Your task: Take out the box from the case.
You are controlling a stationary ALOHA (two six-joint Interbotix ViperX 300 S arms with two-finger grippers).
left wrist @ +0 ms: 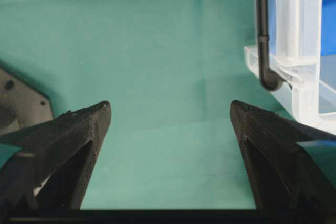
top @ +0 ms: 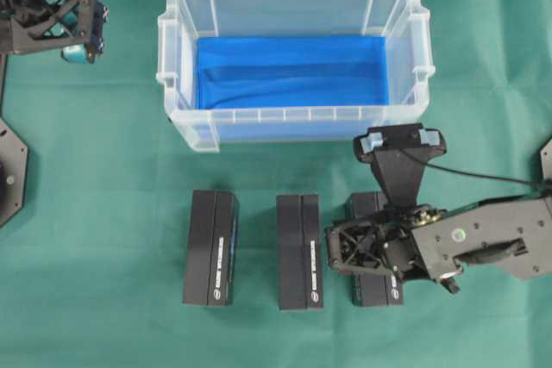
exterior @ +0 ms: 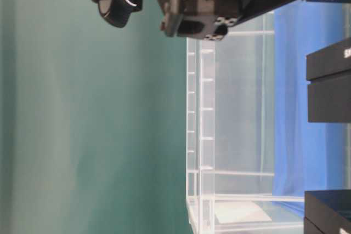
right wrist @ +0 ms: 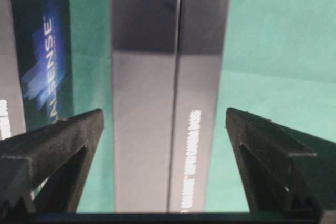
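Note:
The case (top: 293, 115), a clear plastic bin with a blue lining (top: 293, 71), stands at the back of the green cloth with no box inside it. Three black boxes lie side by side in front of it: left (top: 211, 247), middle (top: 299, 252) and right (top: 366, 206). My right gripper (top: 366, 252) hovers over the right box. In the right wrist view that box (right wrist: 157, 35) lies between the open jaws of the right gripper (right wrist: 164, 114), with cloth showing on both sides. My left gripper (top: 82, 36) is open and empty left of the case, shown as the left gripper (left wrist: 170, 106) over bare cloth.
A case corner (left wrist: 299, 51) and a black cable (left wrist: 262, 35) stand to the right of the left gripper. In the right wrist view the middle box (right wrist: 37, 51) lies close to the left finger. The table-level view shows the case wall (exterior: 200, 135) and box ends (exterior: 329, 80).

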